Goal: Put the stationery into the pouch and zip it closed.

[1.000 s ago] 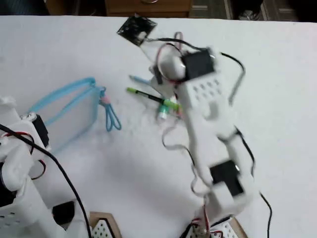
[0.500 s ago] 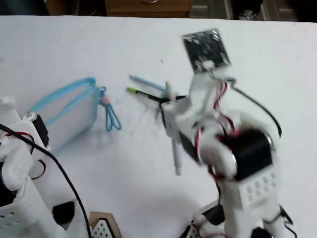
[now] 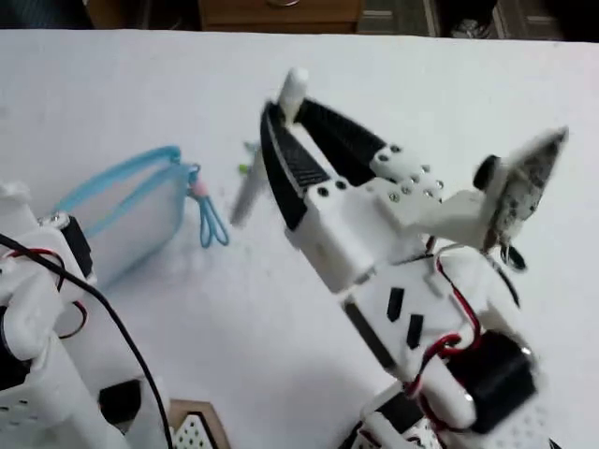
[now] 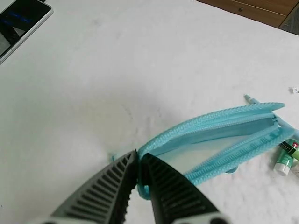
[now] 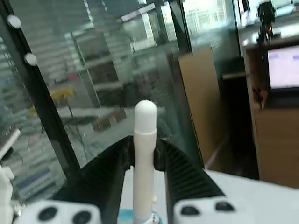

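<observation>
The clear pouch with a blue zipper lies at the table's left, its mouth open. My left gripper is shut on the pouch's end by the zipper. My right gripper is raised high above the table and is shut on a white pen, which stands up between its fingers. On the table, a green pen and a blue pen show only as short ends behind the white pen. A green glue stick lies past the pouch's far end.
The pouch's blue strap loop trails toward the table's middle. A dark phone lies off to one side. The left arm's base fills the near left corner. Wooden furniture stands beyond the far edge.
The right gripper took the white pen off the pile, lifted it, and swung up high toward the pouch side. The left arm and pouch kept still.
</observation>
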Controlling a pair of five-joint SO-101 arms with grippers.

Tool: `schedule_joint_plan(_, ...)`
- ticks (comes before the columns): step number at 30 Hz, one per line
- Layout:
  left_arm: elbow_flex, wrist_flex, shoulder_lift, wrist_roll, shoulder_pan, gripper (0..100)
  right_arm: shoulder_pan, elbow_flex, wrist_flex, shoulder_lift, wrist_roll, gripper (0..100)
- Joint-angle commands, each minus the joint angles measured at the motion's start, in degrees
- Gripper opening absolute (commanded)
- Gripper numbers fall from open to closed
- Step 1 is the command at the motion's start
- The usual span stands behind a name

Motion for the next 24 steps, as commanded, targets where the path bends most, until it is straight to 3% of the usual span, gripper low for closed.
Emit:
schedule_joint_plan(1,-0.18,-0.18,-0.57,0.53,-0.22,2,-0.31,7.21,-19.74,-1.01,-0.35,1.8)
schedule_joint_plan(10,-0.18,-0.18,-0.31,0.53,-0.22,2,-8.22,13.98,-36.97,7.60,0.09,1.7)
schedule_joint_plan(24,-0.18,-0.26,-0.31,0.53,-0.22,2,-10.42,18.90,-43.30,18.95,0.18,1.7)
